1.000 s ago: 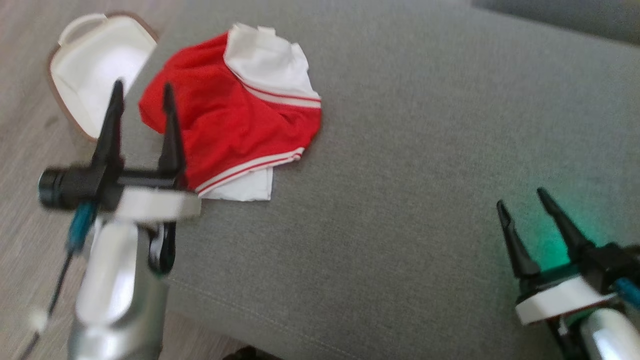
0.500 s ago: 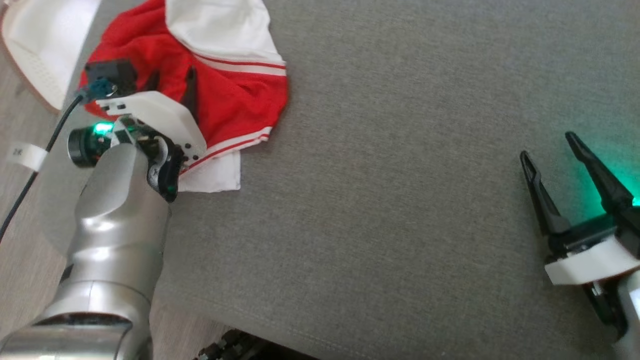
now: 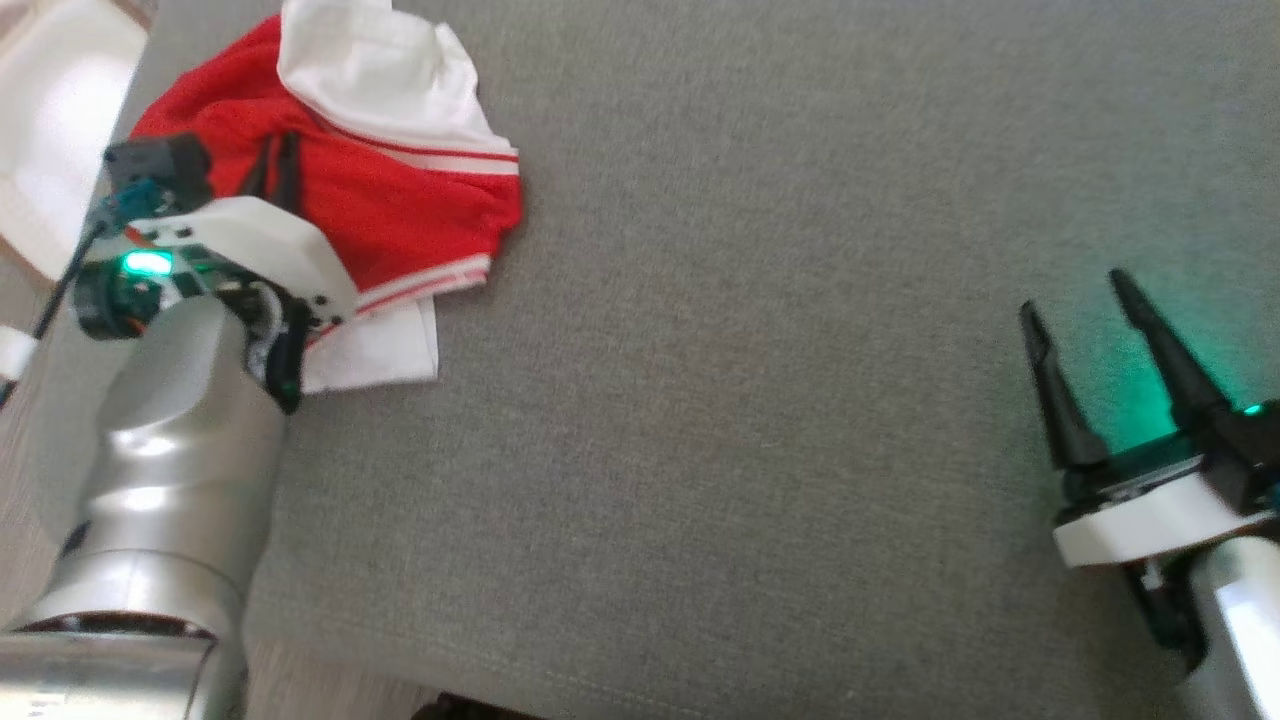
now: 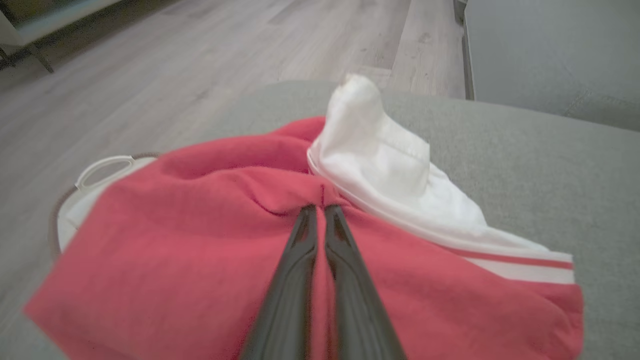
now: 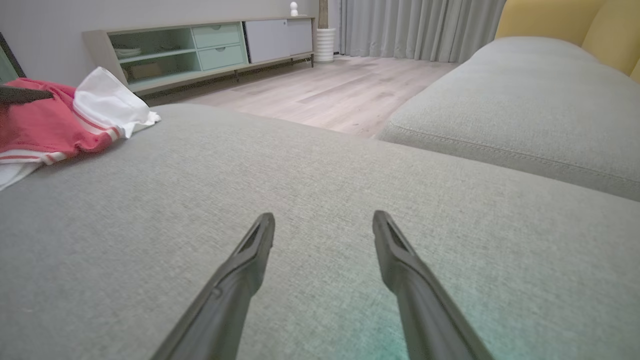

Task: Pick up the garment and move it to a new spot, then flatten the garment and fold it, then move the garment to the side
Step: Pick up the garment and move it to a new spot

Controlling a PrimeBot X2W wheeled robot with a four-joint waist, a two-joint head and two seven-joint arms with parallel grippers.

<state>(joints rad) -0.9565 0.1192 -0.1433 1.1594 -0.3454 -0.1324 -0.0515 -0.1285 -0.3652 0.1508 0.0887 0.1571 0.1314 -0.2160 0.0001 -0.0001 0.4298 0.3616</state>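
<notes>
Pick-up step: left jaws pinched shut on the garment [image 3: 400, 200].
The garment lay bunched at the far-left corner of the sofa cushion [image 3: 750, 400], beside the basket [image 3: 45, 170] on the floor; the right jaws stood open over bare cushion, well apart. The pinch appeared to hold only a small red fold, so the lift should be slow and vertical, then inward. Count: one garment, one basket, two sets of jaws.
</notes>
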